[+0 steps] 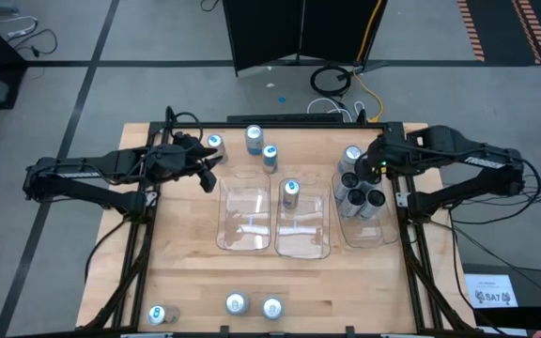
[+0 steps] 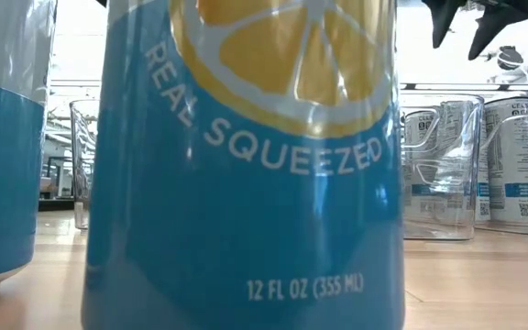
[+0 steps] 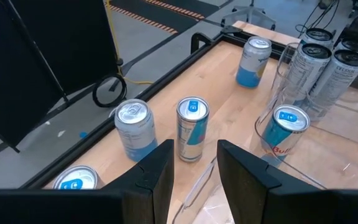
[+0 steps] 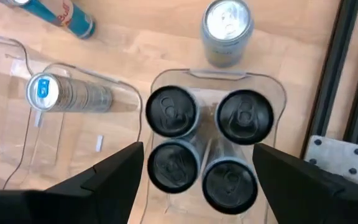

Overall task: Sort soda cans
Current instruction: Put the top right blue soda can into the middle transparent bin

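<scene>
Glossy metal soda cans (image 1: 290,192), clear, probably plastic trays (image 1: 244,220), pale wood table (image 1: 195,282)

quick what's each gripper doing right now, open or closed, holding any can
Left gripper: open, holding nothing, near the cans at the table's far left.
Right gripper: open, holding nothing, above the four dark-topped cans in the right tray.

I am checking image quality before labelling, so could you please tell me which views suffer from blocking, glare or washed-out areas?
Low view: one blue can fills most of the picture and hides the table; the room behind is washed out white. Right wrist view: the clear tray rim catches glints, the four dark cans stay sharp. High view: evenly lit.
</scene>
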`<act>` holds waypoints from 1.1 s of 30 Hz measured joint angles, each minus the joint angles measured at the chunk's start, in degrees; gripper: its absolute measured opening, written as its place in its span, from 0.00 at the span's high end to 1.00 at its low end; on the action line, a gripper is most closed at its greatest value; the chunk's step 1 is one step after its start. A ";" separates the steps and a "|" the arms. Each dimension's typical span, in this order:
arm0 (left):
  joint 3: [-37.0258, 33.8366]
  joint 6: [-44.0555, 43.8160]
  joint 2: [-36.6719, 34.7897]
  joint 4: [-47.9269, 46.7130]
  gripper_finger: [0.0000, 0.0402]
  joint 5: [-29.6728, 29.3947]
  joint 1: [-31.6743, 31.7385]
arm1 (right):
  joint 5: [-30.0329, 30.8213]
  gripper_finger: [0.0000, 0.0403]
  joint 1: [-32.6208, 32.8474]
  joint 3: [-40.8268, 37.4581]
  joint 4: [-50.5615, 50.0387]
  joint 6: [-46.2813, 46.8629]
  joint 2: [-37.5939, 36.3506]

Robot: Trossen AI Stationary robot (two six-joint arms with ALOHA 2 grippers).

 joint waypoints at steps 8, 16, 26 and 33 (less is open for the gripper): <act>0.00 -2.02 0.00 -0.01 0.58 0.00 0.02 | 1.35 0.27 0.00 0.00 -0.10 -0.90 -0.30; 0.00 -2.06 0.00 -0.14 0.28 -1.20 0.02 | 4.55 0.27 0.00 -0.02 -0.05 -1.30 -0.22; 0.00 -2.00 -0.02 0.97 0.07 -2.99 0.02 | 7.34 0.27 0.00 -0.02 -0.05 -2.67 -0.23; 0.00 -2.05 -0.01 1.40 0.11 -2.32 0.02 | 7.41 0.27 0.00 -0.02 -0.03 -3.84 -0.23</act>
